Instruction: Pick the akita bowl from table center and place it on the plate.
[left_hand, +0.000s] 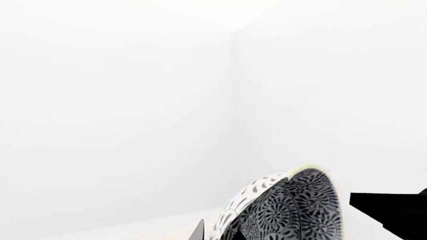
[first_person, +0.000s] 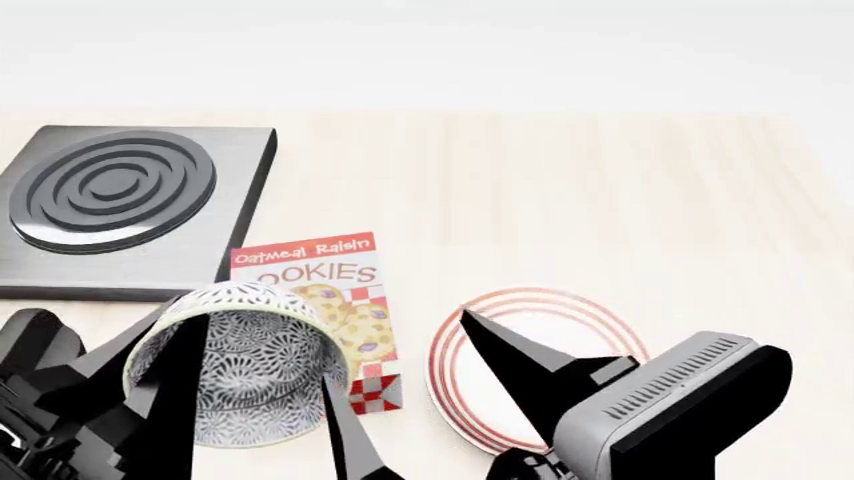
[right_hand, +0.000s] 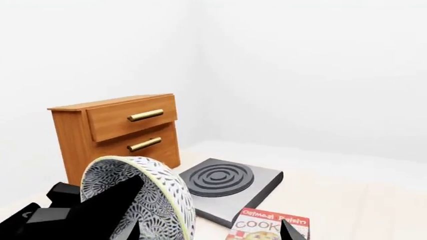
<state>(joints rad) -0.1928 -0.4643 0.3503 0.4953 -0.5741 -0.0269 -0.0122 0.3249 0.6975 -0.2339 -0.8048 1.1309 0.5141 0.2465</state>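
**Bowl's up in the left claw, plate sits off to the side**

Head view first: we see the akita bowl (first_person: 240, 362) tipped on its side, mouth facing the camera, held up by the left gripper (first_person: 260, 400). One dark finger (first_person: 180, 395) runs down across the patterned inside and another (first_person: 350, 432) runs along the outer wall, so the jaws are closed onto the bowl's rim. The bowl overlaps the near-left part of the cookie box (first_person: 334, 305), which lies flat on the table (first_person: 601, 200). To the right of the box is the plate (first_person: 534, 370), white with red rings. The right gripper (first_person: 467, 318) reaches over it, and we can tell it's wide open since two pointed fingers show, spread apart. A stove burner (first_person: 114, 190) sits at the far left.

Left wrist view: mostly white wall, with the bowl (left_hand: 287, 210) filling the lower middle, edge-on, between dark finger bits.

Right wrist view: the bowl (right_hand: 143, 197) again, tilted, with the left gripper's finger (right_hand: 100, 210) across its opening. Behind it we see a wooden drawer cabinet (right_hand: 117, 132), the burner (right_hand: 223, 182) and the top of the cookie box (right_hand: 267, 225).
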